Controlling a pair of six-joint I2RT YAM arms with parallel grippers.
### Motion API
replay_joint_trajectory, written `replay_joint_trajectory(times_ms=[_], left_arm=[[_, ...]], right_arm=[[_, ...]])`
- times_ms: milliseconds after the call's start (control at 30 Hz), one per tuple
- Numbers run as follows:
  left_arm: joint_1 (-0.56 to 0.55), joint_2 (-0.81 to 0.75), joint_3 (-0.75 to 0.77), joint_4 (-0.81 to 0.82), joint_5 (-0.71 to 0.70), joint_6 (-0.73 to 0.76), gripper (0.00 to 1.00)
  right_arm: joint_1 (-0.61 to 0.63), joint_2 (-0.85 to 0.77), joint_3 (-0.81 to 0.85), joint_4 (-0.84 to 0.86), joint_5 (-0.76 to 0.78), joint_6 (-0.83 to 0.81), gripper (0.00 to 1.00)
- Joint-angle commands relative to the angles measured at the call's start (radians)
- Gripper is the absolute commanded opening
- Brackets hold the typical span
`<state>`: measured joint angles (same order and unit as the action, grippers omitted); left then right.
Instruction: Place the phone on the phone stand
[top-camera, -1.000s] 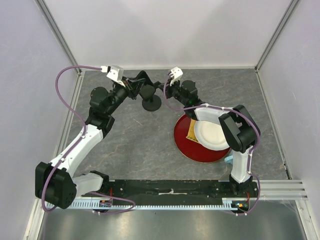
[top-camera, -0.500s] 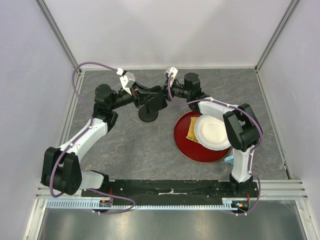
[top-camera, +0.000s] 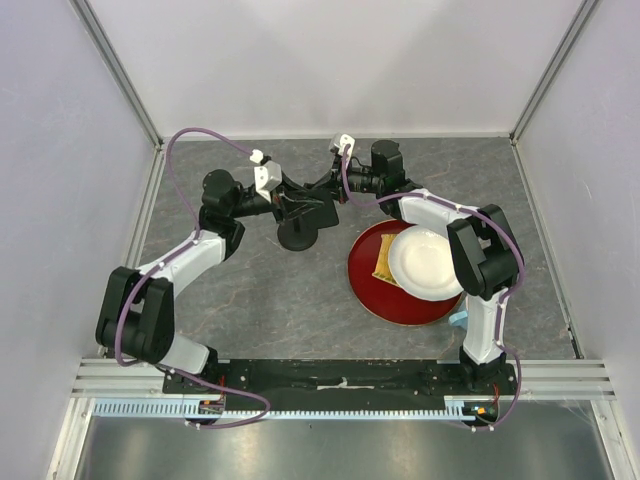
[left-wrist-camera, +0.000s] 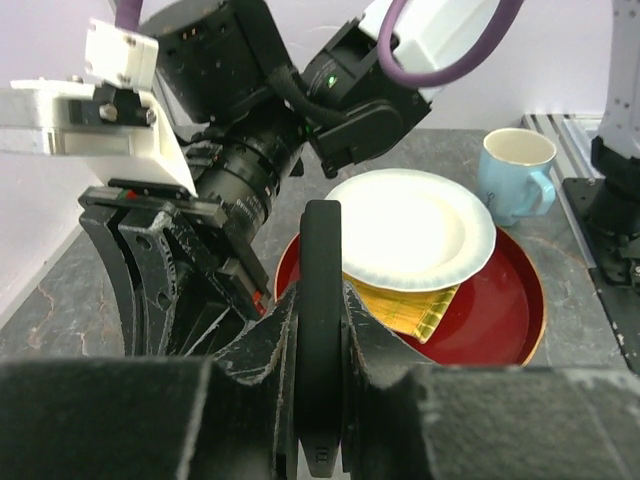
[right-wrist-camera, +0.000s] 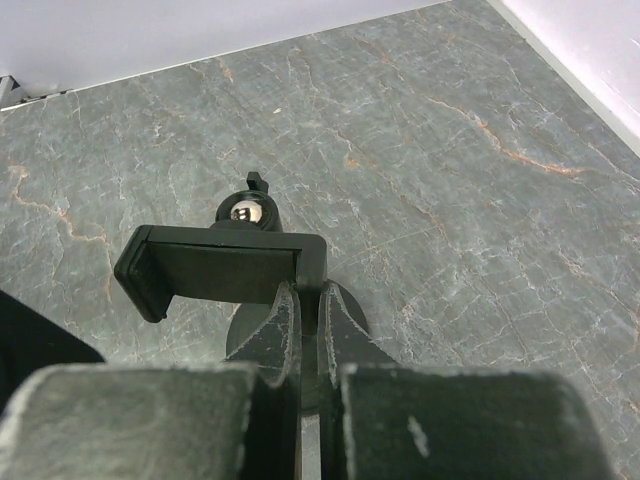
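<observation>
Both arms have closed in on the small black disc-based phone stand (right-wrist-camera: 215, 268). My right gripper (right-wrist-camera: 309, 300) pinches its clamp head. My left gripper (left-wrist-camera: 320, 340) holds the glossy black phone (left-wrist-camera: 320, 250) edge-on nearby; seating it remains.

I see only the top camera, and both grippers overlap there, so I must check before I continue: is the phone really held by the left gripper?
Observer: Yes. In the left wrist view the left gripper is shut on the phone, which is seen edge-on.
Operator: And the right gripper?
Observer: The right wrist view shows it pinching one end of the clamp head of the phone stand. The clamp holds nothing yet.
Operator: Is anything else near the plates?
Observer: A light blue mug stands upright beside the red plate.
</observation>
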<state>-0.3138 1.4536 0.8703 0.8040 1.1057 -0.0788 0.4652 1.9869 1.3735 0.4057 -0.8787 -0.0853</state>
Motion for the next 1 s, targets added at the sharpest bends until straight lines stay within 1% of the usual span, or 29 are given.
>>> replay_joint_trajectory(times_ms=[0, 100, 200, 300, 433, 533, 567, 767, 967], left_arm=[[-0.007, 0.053, 0.032, 0.176, 0.02, 0.109, 0.02], [-0.008, 0.096, 0.05, 0.267, 0.055, 0.062, 0.02], [-0.008, 0.123, 0.071, 0.261, 0.068, 0.062, 0.02], [-0.008, 0.137, 0.105, 0.213, 0.071, 0.106, 0.02], [-0.008, 0.148, 0.142, 0.108, 0.071, 0.169, 0.02], [-0.004, 0.157, 0.16, 0.075, 0.06, 0.198, 0.02], [-0.002, 0.162, 0.167, 0.034, 0.056, 0.212, 0.02], [0.015, 0.166, 0.173, 0.018, 0.04, 0.229, 0.02], [0.03, 0.154, 0.19, -0.058, 0.026, 0.281, 0.02]], right_arm=[[0.012, 0.035, 0.012, -0.093, -0.085, 0.005, 0.0], [0.012, 0.039, 0.016, -0.097, -0.077, 0.002, 0.0], [0.013, 0.041, 0.021, -0.119, -0.069, -0.014, 0.0], [0.015, 0.044, 0.021, -0.125, -0.065, -0.019, 0.0], [0.016, 0.043, 0.021, -0.128, -0.063, -0.022, 0.0], [0.015, 0.043, 0.021, -0.131, -0.059, -0.027, 0.0], [0.016, 0.044, 0.022, -0.136, -0.059, -0.027, 0.0], [0.015, 0.039, 0.018, -0.14, -0.049, -0.034, 0.0], [0.015, 0.039, 0.012, -0.131, -0.031, -0.036, 0.0]])
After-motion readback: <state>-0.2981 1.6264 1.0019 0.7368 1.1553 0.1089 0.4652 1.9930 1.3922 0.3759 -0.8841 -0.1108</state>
